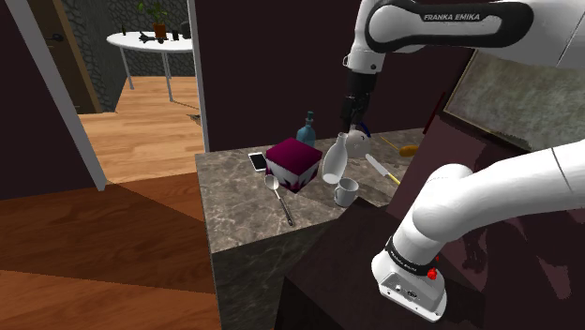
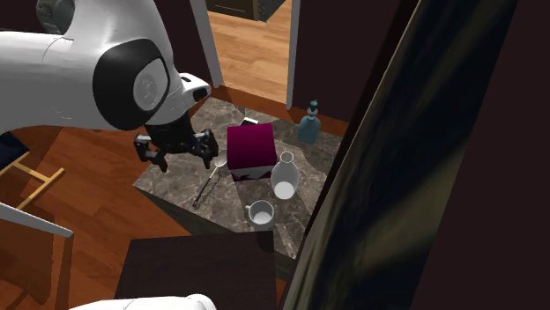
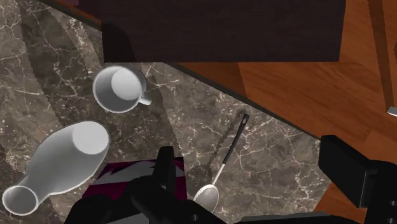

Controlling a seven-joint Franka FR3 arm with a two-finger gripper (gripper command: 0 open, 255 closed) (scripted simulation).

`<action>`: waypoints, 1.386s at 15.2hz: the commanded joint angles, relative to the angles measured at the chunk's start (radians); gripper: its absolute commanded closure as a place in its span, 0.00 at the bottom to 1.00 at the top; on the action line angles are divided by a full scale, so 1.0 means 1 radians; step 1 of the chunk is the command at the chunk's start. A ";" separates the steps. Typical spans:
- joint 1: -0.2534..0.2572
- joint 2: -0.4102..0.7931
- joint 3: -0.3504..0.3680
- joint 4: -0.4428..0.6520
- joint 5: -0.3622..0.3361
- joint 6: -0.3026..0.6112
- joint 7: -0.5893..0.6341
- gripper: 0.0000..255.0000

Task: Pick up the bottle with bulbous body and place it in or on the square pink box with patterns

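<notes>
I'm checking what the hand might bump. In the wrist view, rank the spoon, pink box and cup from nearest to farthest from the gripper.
1. Spoon: its bowl shows between the gripper's open fingers, untouched.
2. Pink box: partly behind one finger, beside the spoon's bowl; too close to call against the spoon.
3. Cup: clearly farthest, off by the dark stand.

Plain white bulbous bottle [image 1: 336,159], deep magenta square box [image 1: 293,161] with white-patterned sides, white mug [image 1: 345,193], small blue bottle [image 1: 307,129], silvery spoon [image 1: 283,202], dark brown marble countertop [image 1: 244,220] with pale veins
</notes>
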 commanded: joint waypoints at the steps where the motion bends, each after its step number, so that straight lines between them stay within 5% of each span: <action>1: -0.013 0.035 -0.036 -0.006 -0.028 0.051 -0.041 0.00; 12: -0.052 0.313 -0.228 0.032 -0.104 0.349 -0.253 0.00; 21: -0.058 0.632 -0.367 0.182 -0.008 0.551 -0.474 0.00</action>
